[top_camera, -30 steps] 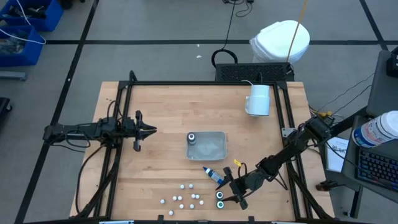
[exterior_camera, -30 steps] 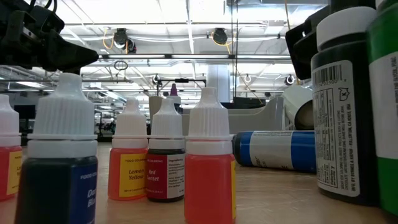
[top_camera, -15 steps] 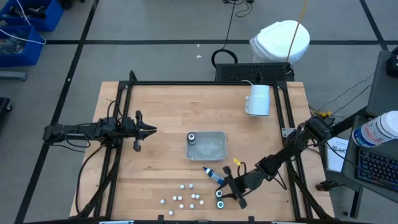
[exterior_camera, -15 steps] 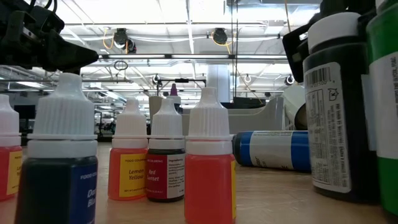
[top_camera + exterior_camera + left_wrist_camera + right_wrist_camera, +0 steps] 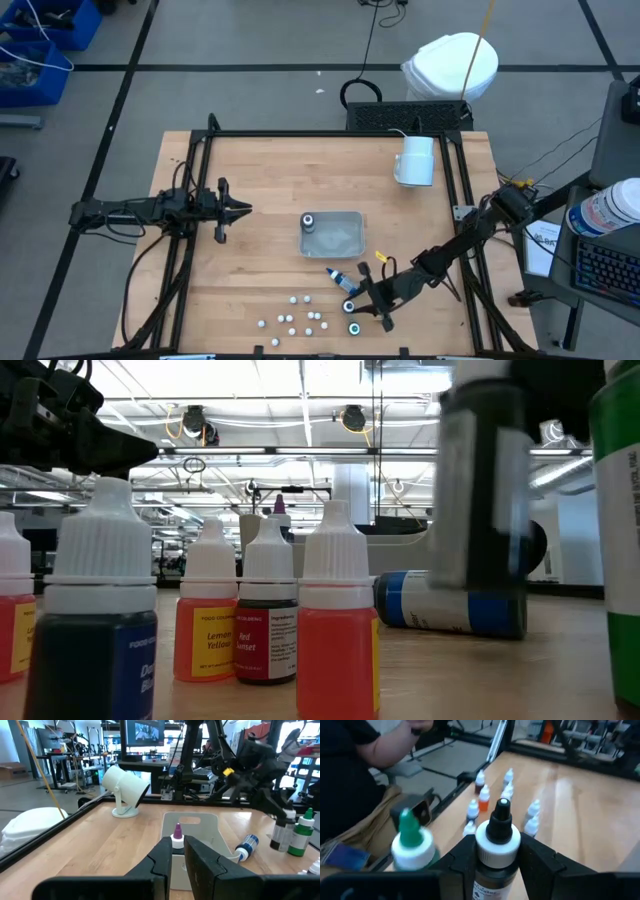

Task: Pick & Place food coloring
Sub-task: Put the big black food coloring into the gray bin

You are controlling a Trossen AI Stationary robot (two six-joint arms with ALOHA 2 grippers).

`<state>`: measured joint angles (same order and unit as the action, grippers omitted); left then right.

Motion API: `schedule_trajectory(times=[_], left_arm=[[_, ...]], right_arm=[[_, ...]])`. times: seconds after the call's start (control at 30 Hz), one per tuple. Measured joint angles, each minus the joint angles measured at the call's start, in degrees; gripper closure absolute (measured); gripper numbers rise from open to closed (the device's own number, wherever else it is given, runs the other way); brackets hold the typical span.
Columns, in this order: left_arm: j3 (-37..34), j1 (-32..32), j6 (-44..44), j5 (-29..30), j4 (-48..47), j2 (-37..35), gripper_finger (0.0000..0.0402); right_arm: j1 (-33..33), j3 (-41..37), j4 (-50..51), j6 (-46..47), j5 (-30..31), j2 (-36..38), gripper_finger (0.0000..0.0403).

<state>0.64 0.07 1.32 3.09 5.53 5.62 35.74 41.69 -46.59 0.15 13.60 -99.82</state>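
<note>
- Dark bottle point(image 5: 496, 851): upright between the right gripper's point(image 5: 492, 862) fingers point(image 5: 536, 861), which press on both its sides; its white collar and black tip stand above them.
- It is near the worktop's point(image 5: 270, 180) front edge, just beside the green-capped bottle point(image 5: 412, 845) and the lying blue bottle point(image 5: 340, 279).
- Small dropper bottles point(image 5: 296, 319) cluster nearby.
- Left gripper point(image 5: 177, 855): fingers narrow, empty, aimed at the tray point(image 5: 340, 238).

Food coloring set: small white-capped dropper bottles point(image 5: 296, 321) stand upright in a loose cluster near the bench's front edge; labels read yellow, red and blue. One blue-banded bottle point(image 5: 341, 280) lies on its side beyond them. A black bottle point(image 5: 496, 854) is clamped upright between the right tool point(image 5: 492, 865) fingers, beside a green-capped bottle point(image 5: 413, 845).
</note>
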Motion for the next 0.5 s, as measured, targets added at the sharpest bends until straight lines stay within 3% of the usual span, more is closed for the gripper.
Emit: schedule_trajectory(times=[0.3, 0.5], left_arm=[[0.0, -0.01, 0.0, 0.0, -0.04, 0.0, 0.0344], [0.0, 0.0, 0.0, 0.01, 0.1, -0.01, 0.0344]], right_arm=[[-3.68, 0.02, 1.75, -4.71, 0.05, 10.23, 0.0291], [-10.92, 4.83, 3.85, -5.45, -0.84, 12.14, 0.0295]])
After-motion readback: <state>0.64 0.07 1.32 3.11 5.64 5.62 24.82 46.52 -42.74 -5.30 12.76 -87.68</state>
